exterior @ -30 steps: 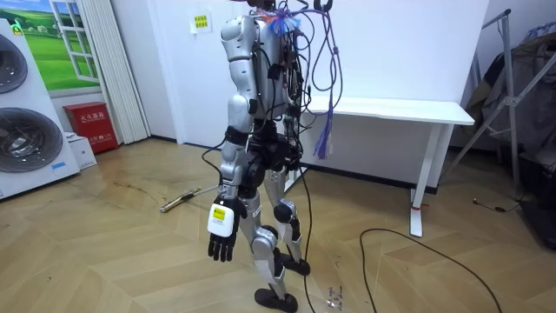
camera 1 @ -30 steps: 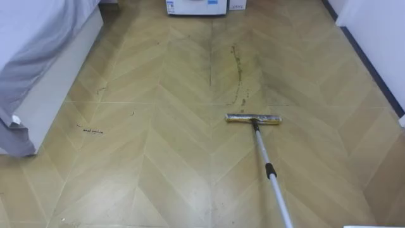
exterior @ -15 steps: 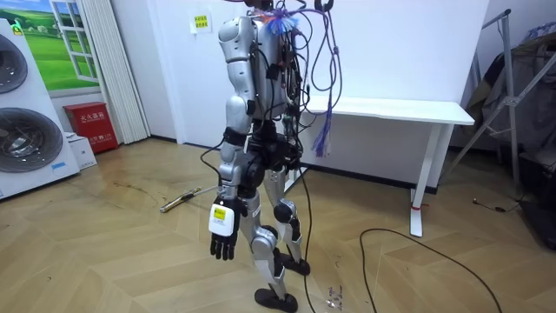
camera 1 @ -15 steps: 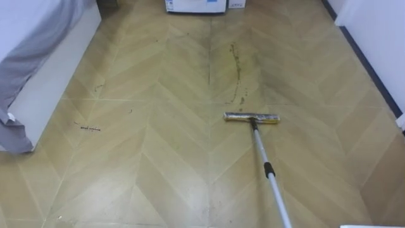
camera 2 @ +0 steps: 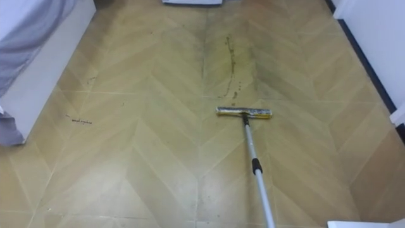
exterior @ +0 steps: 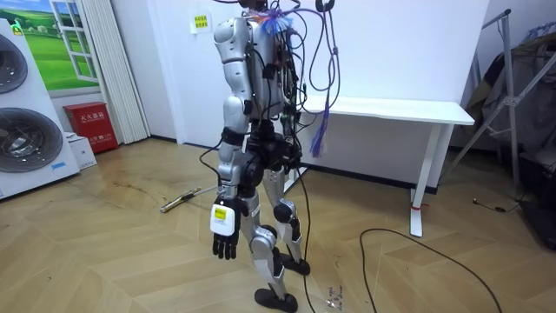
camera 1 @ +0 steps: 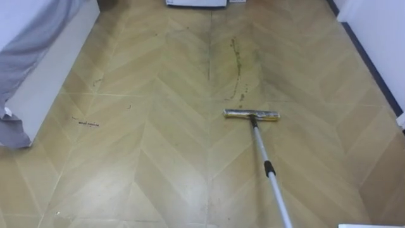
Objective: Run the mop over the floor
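Note:
A mop lies on the wooden floor in front of me. Its flat yellowish head point(camera 1: 251, 114) rests just below a dark dirt streak point(camera 1: 237, 66), and its silver handle point(camera 1: 269, 171) runs back toward the lower right edge. In the room view the mop point(exterior: 180, 203) lies on the floor by my legs, toward the room view's left. I stand upright there, and my left hand point(exterior: 224, 243) hangs beside my thigh with relaxed fingers, holding nothing.
A bed with a grey cover point(camera 1: 25, 38) borders the floor on my left. A white wall with a dark skirting point(camera 1: 373, 63) runs along my right. A small dark mark point(camera 1: 88, 123) lies on the floor. Washing machines point(exterior: 22, 130) and a white desk point(exterior: 391, 109) stand nearby.
The eye view has shifted slightly, so the camera moved a little. The mop lies where it was. My left hand has swung a bit toward the room view's right.

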Motion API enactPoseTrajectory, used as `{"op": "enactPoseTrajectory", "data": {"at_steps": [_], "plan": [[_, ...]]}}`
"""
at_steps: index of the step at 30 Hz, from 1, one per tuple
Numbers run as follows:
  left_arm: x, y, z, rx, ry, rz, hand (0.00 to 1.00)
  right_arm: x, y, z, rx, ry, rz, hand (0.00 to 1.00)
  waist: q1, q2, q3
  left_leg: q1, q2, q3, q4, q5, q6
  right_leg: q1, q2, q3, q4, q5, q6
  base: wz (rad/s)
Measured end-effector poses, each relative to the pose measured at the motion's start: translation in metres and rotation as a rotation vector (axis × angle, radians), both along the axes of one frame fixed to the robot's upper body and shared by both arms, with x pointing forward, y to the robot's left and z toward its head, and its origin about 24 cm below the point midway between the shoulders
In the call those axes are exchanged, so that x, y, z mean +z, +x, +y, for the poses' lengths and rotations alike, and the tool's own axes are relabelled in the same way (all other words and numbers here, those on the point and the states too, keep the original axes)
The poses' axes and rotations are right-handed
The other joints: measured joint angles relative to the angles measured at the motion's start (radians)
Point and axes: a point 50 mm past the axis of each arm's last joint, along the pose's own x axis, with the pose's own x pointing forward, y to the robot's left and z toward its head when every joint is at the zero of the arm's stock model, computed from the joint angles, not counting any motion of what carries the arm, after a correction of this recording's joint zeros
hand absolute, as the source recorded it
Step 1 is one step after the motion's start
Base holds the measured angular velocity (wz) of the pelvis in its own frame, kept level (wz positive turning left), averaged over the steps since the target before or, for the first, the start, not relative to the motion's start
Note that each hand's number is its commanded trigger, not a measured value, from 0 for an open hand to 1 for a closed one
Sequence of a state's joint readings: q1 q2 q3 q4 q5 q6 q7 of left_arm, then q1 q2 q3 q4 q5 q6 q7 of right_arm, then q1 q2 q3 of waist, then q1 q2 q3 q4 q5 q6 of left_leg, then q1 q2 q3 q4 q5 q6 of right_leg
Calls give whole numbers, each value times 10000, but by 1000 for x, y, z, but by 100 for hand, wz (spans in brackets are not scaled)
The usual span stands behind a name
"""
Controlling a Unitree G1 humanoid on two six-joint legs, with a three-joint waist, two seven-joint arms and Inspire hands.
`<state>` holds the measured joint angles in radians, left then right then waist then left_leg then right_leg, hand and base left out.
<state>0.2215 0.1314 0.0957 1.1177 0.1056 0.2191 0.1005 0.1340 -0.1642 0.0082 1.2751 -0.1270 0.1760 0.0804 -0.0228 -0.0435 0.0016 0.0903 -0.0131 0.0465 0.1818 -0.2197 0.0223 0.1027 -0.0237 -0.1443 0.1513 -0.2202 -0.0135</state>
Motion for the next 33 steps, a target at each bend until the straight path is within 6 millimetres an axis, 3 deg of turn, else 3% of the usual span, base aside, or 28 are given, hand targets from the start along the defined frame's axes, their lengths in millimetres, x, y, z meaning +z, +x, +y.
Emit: {"op": "enactPoseTrajectory", "data": {"at_steps": [5, 7, 10, 16, 21, 33], "plan": [[0, 9, 0, -354, 55, -140, 0, 0, 1, 0, -66, -140, -46, 100, 2, 82, -49, -482, 4, 20, 261, -1, 0, -374, -92, -164, 182, 1, -2, 7], [0, 21, 0, -404, 73, -412, 0, 0, 13, 0, -97, -184, -264, 100, 26, 171, -64, -1033, 33, 44, 504, -1, 0, -965, -104, -247, 652, 1, -2, 0], [0, 41, -2, -718, 2, -864, 0, 1, 26, -1, -229, -312, -543, 100, -11, 300, 66, -1586, 33, 64, 619, 0, 1, -1524, -98, -376, 920, 1, -3, 12], [2, 66, -5, -747, -105, -1740, 0, 2, 46, 2, -753, -229, -1312, 100, 38, 394, 109, -3057, 18, 43, 1243, 32, 64, -2920, -199, -520, 1528, 19, -44, 11], [3, 73, -7, -543, -197, -2148, 0, 4, 63, 0, -971, -288, -1961, 100, 129, 514, 137, -4453, 13, 13, 1741, 69, 121, -4342, -288, -555, 2143, -38, -122, 5], [1, 73, -15, -721, -42, -2115, 0, 6, 67, -2, -1482, -652, -2491, 100, 252, 546, 170, -6263, 36, -56, 2315, 120, 60, -6081, -408, -780, 2778, -174, -289, 5]]}}
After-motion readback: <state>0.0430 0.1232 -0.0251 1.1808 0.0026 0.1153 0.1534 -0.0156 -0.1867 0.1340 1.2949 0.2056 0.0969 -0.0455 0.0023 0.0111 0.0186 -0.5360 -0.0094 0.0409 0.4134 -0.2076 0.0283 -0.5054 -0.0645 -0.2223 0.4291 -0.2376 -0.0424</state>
